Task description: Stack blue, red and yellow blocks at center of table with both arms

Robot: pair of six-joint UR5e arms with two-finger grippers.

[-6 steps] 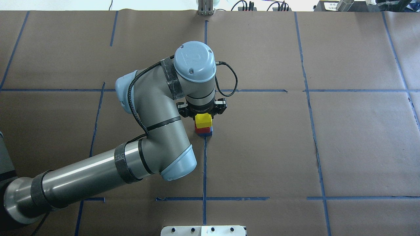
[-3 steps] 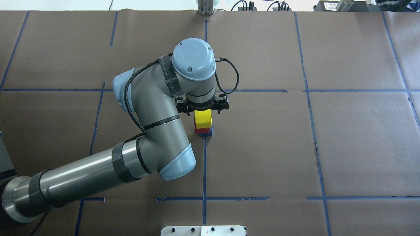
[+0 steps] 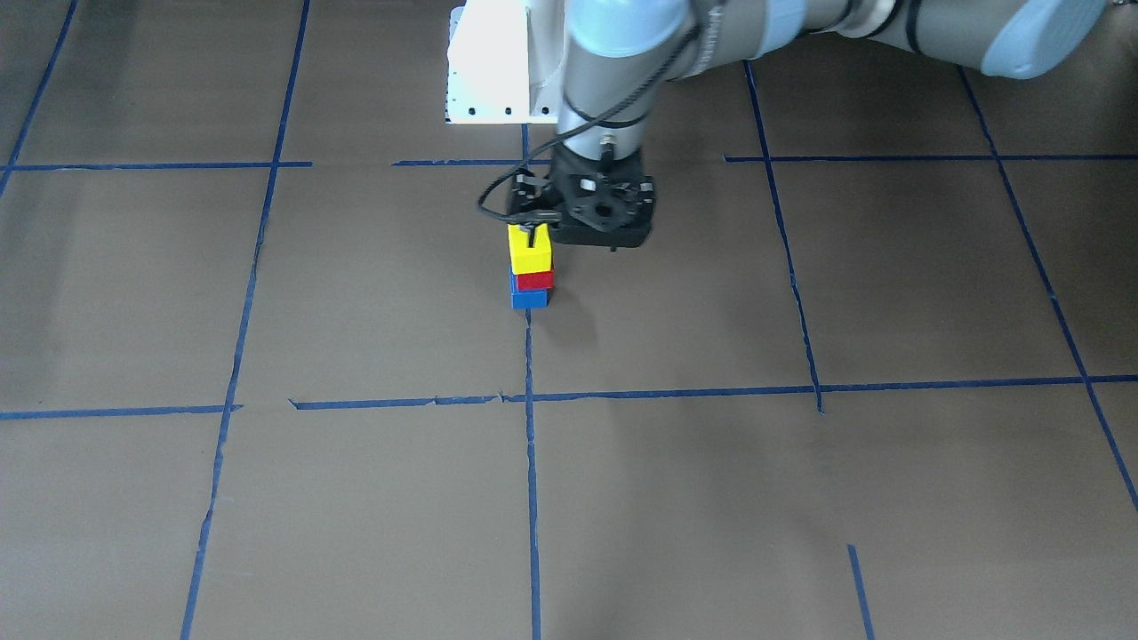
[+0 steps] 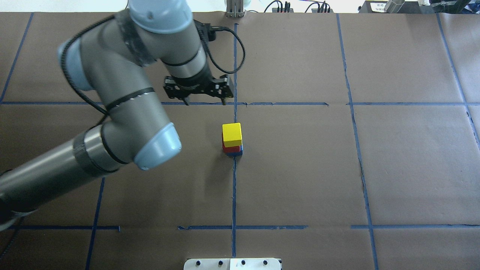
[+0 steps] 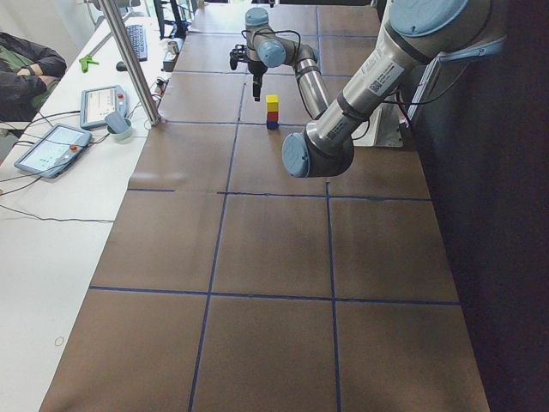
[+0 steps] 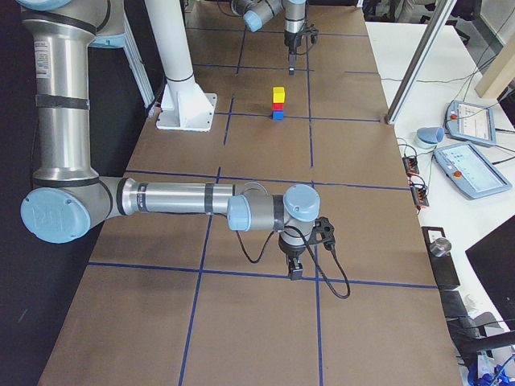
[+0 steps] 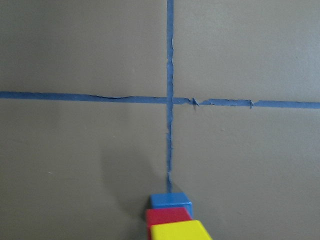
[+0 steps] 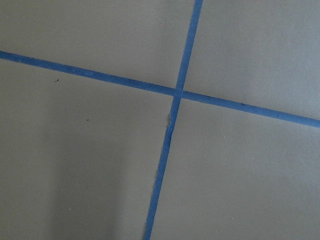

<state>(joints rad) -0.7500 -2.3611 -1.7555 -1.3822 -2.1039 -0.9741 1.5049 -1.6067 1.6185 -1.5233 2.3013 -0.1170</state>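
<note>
The yellow block sits on the red block, which sits on the blue block, in one stack on the table's central tape line. The stack also shows in the front view and at the bottom of the left wrist view. My left gripper is open and empty, raised above the table, to the left of the stack and beyond it. My right gripper hangs well above the table far from the stack. It shows only in the exterior right view, so I cannot tell whether it is open or shut.
Brown paper with a grid of blue tape lines covers the table. A white base plate lies at the near edge. Tablets and cables lie on the side bench beyond the table's far edge.
My left gripper has lifted off the yellow block and swung up, away and to the left. The yellow block stays on the stack.
</note>
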